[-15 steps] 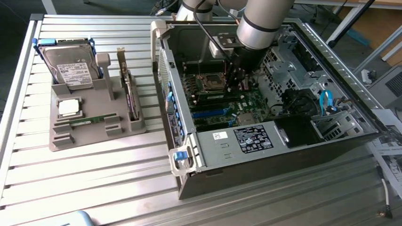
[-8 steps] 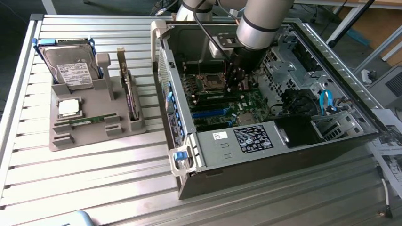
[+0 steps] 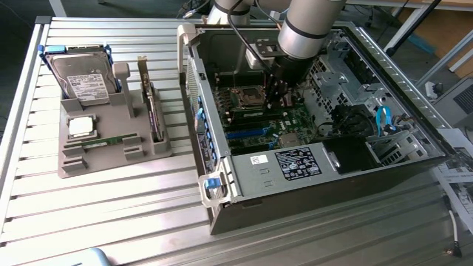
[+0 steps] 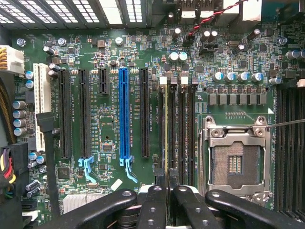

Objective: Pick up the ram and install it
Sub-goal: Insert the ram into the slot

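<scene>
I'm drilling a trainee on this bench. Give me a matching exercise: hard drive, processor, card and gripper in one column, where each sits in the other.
Things:
1. hard drive
2. processor
3. card
4. gripper

Places:
A. standing on edge on the tray, on the side by the case
B. inside the case, shut on the ram at the memory slots
C. silver square lying flat on the tray
D. blue-framed, at the tray's far end

Pairs: 1-D, 2-C, 3-A, 4-B
</scene>
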`<state>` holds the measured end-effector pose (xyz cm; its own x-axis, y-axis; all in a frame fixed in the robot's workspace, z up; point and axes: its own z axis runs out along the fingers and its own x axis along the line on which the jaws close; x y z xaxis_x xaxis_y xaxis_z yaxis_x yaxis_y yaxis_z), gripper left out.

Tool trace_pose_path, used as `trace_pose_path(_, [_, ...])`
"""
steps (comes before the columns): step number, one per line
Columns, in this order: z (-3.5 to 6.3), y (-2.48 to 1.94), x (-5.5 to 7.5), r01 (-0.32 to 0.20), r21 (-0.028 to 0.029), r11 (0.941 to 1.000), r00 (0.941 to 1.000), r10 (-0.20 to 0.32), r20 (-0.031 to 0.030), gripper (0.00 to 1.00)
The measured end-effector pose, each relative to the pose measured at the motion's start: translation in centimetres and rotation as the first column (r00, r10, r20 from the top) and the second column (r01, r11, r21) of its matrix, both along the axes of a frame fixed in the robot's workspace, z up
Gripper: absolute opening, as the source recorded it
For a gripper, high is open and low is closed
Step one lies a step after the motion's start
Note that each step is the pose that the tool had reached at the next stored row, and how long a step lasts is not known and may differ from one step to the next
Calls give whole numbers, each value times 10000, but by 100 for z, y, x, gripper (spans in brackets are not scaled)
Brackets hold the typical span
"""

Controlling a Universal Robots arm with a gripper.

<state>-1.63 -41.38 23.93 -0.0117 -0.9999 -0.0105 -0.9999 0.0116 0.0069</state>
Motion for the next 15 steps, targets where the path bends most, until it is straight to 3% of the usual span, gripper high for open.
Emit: trace_pose_path(15, [-15, 0, 0, -28, 2, 10000, 10000, 28, 0, 12])
